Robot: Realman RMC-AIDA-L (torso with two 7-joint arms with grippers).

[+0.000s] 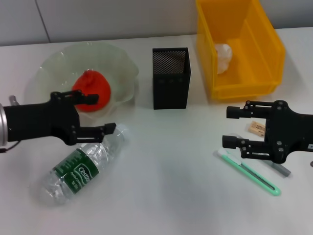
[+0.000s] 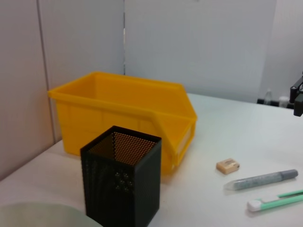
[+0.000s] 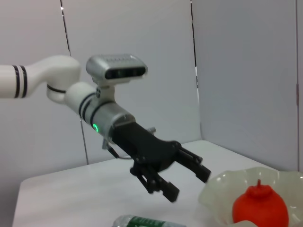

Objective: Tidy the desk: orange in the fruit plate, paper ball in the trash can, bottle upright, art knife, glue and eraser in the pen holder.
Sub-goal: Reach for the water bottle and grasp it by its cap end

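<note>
The orange (image 1: 92, 89) lies in the fruit plate (image 1: 122, 68) at the back left. My left gripper (image 1: 102, 112) hovers open just in front of the plate, above the cap end of the bottle (image 1: 80, 169), which lies on its side. The paper ball (image 1: 223, 58) sits inside the yellow trash can (image 1: 266, 46). Between plate and can stands the black mesh pen holder (image 1: 170, 78). On the right my right gripper (image 1: 228, 127) is open, nothing in it. Close by lie the eraser (image 1: 257, 128), the green art knife (image 1: 249, 172) and the grey glue (image 1: 281, 170), partly under the gripper.
The left wrist view has the pen holder (image 2: 122, 177) in front of the trash can (image 2: 123, 109), with the eraser (image 2: 227, 165), glue (image 2: 262, 179) and art knife (image 2: 277, 201) on the white table. From the right wrist I see the left gripper (image 3: 189, 185) beside the orange (image 3: 260, 205).
</note>
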